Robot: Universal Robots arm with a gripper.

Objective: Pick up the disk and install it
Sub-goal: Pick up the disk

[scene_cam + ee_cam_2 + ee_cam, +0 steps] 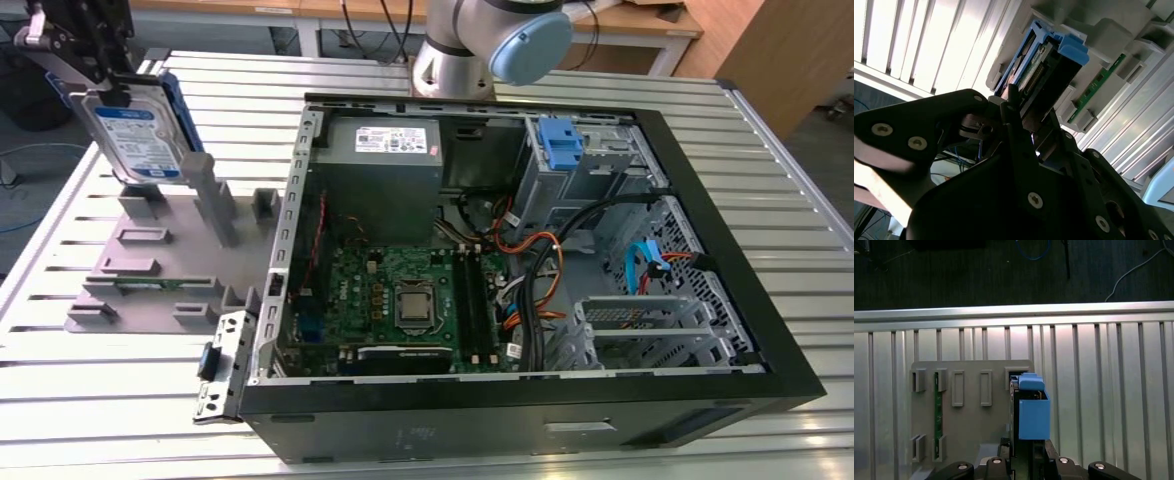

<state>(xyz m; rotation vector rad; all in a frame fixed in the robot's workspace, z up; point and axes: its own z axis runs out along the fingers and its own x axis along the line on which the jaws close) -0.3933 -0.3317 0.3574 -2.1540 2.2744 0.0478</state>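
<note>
Pincer (104, 92) clamped on the top edge of the disk (134, 135). The disk hangs upright, label facing out, over the far corner of the grey rack (147, 265) on the bench (80, 420). Its lower edge sits right at the rack's corner slot; can't tell whether it's out of the slot. In the first wrist view the disk's blue bracket (1033, 412) lines up with the rack's edge. The open computer case (747, 330) stands just beside the rack, on the side away from the disk.

Risks, as judged:
- Sideways travel before the lower edge clears the rack's posts would catch and twist the disk in the grip.
- The hold is high and narrow, so a jerk could swing or slip the disk.
- Loose cables (534, 290) in the case could snag the bracket.
</note>
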